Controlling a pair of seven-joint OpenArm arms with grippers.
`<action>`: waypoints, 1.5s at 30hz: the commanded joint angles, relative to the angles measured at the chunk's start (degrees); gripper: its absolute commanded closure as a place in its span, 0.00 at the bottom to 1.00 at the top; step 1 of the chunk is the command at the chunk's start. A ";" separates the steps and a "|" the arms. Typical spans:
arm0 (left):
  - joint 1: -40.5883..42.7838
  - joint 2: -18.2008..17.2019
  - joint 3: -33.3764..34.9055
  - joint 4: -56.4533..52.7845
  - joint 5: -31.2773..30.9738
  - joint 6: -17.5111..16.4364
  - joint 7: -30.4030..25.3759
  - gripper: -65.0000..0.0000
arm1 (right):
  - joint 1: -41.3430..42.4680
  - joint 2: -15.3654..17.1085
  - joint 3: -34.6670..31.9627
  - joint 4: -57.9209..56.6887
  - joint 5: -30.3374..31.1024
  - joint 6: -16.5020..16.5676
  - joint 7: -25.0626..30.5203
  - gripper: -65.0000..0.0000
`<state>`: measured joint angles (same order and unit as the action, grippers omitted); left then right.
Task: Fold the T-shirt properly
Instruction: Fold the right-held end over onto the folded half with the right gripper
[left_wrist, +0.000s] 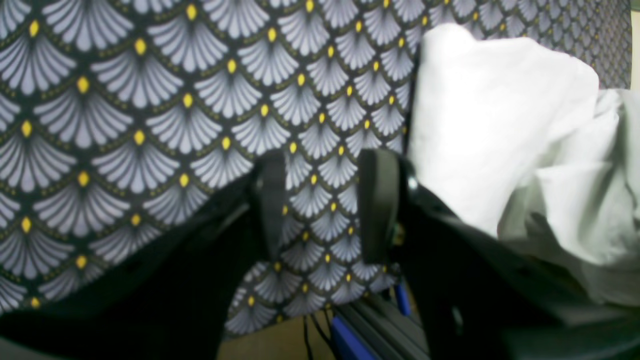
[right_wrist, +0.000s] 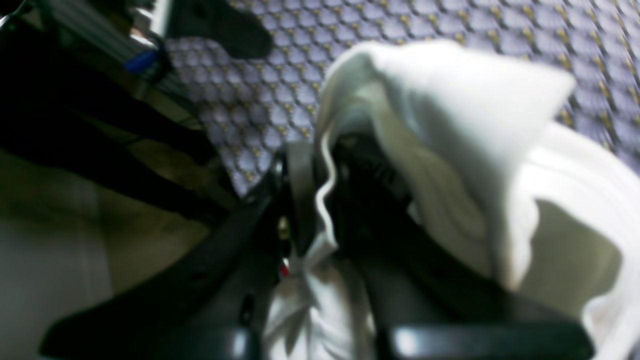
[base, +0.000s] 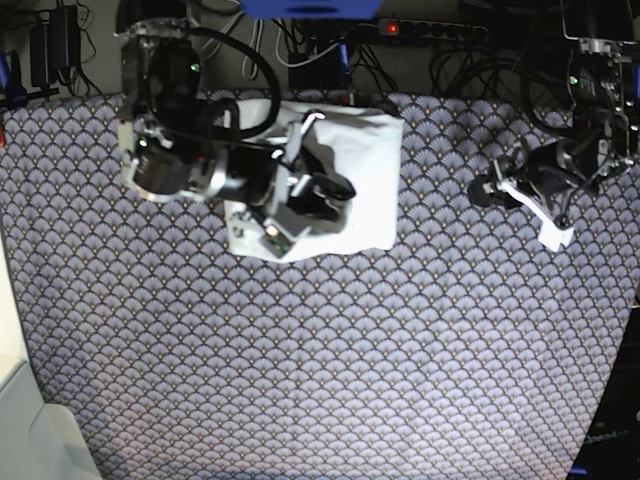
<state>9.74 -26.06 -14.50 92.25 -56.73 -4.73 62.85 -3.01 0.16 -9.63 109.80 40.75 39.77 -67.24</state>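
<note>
T-shirt (base: 360, 185) edge pinched by right tool (right_wrist: 320, 200), arm reaching high over it.

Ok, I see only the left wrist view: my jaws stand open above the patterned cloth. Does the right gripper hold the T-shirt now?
Observer: Yes. In the right wrist view the right gripper is shut on a wavy edge of the T-shirt.
Operator: Is the shirt spread out or already folded?
Observer: In the base view it looks like a rough rectangle near the far edge of the tablecloth, partly hidden under the right arm.
Operator: And where is my left gripper from it?
Observer: The base view shows the left gripper apart from the shirt, with bare tablecloth between them.
</note>
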 joint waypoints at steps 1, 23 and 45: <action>-0.02 -1.14 -0.49 1.25 -0.98 -0.41 -0.39 0.63 | 1.38 -0.21 -0.97 -0.74 1.40 0.23 2.67 1.00; 1.21 -0.70 -0.49 6.08 -0.46 -0.41 -0.39 0.63 | 10.26 -1.00 -9.84 -22.28 1.40 0.23 14.45 0.98; 1.47 -0.70 -0.49 5.82 -0.46 -0.41 -0.39 0.63 | 12.63 -1.88 -15.82 -11.82 1.31 0.23 14.45 0.59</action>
<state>11.60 -25.87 -14.52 97.38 -56.23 -4.89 62.96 8.82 -1.26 -25.47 97.17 40.93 39.62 -54.00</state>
